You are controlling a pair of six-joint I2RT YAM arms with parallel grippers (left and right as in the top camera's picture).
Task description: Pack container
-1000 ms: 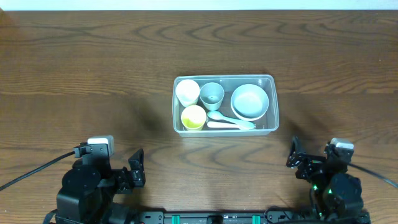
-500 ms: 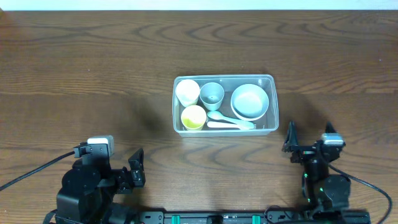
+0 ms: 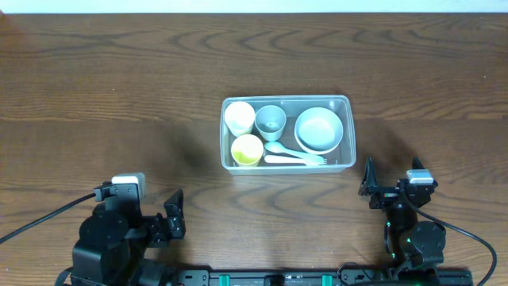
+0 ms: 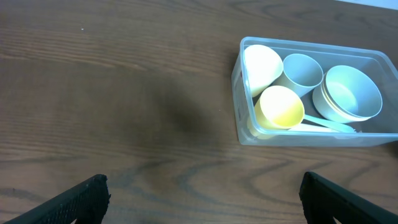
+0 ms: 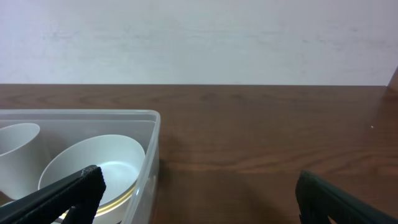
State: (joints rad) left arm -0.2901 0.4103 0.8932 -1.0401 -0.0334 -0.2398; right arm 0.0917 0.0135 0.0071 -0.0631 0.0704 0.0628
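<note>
Left gripper (image 4: 205,202) sits down off the near-left side of the container (image 3: 286,98), well apart from it. Its jaws are spread wide with nothing but bare counter (image 3: 119,79) between them.

The container is pretty much in the middle of the dark wood counter, long side running left to right, and it's already got stuff in it. At its left end there's a cream cup (image 3: 239,117) tipped a bit at the far corner, with a yellow cup (image 3: 247,148) just in front of it at the near corner. Next over is a pale blue cup (image 3: 271,121), upright against the far wall. A white fork (image 3: 305,160) lies flat along the near wall, with a pale spoon (image 3: 278,148) right beside it. The right end is filled by a light blue bowl (image 3: 319,129), which looks like it has another bowl nested under it.

Right gripper (image 5: 199,199) is off the container's near-right corner, close but not touching. Its jaws are also wide apart, holding nothing.
</note>
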